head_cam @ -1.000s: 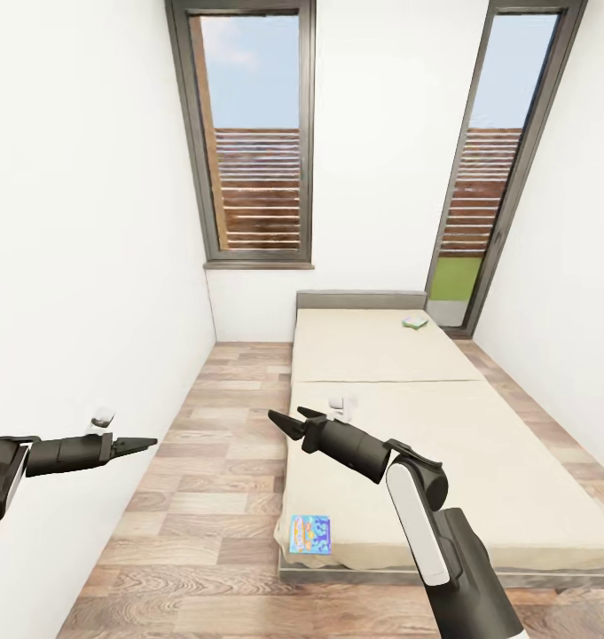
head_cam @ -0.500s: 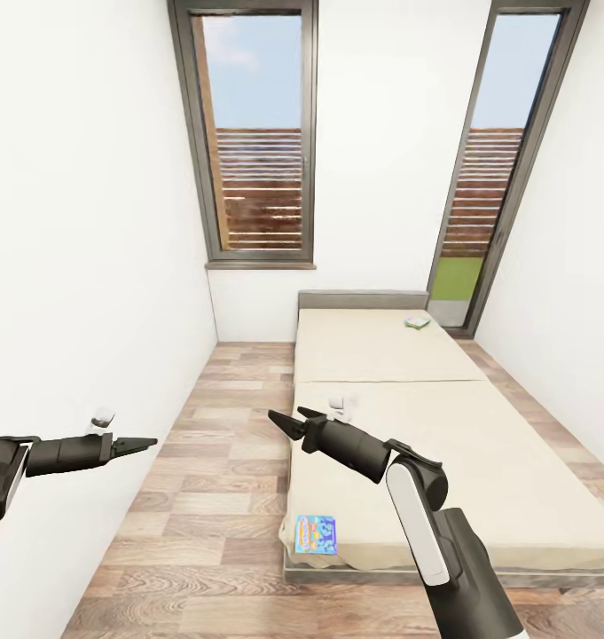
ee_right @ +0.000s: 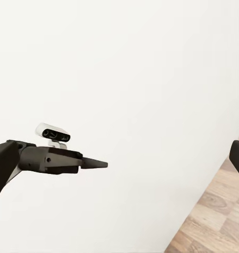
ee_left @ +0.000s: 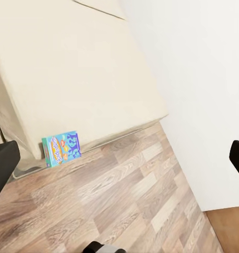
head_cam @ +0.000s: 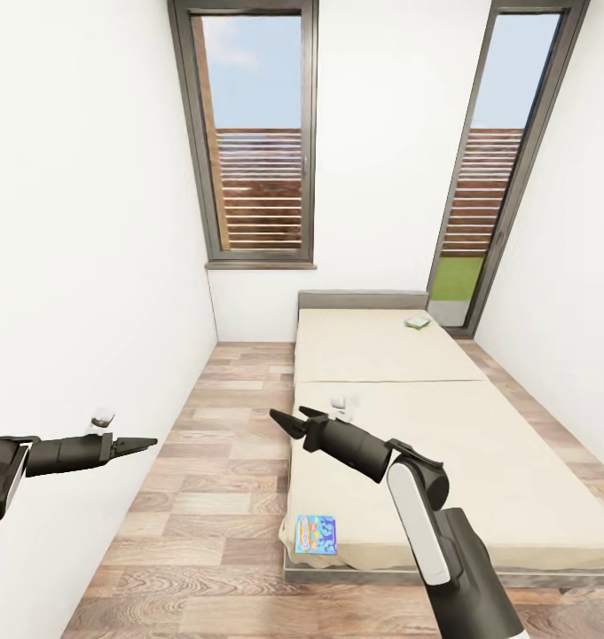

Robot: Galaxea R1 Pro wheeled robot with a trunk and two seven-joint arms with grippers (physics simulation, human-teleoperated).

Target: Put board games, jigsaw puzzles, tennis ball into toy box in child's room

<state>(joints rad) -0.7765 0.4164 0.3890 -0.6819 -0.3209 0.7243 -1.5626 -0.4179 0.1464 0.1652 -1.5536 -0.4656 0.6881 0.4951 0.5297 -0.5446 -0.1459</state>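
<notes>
Bed (head_cam: 479,461) and blue board game (head_cam: 317,534) unmoved since before.

On the bed (head_cam: 479,444), one board game (head_cam: 317,534) lies at the near left corner, another (head_cam: 416,322) (far right) near the headboard (head_cam: 364,299).
</notes>
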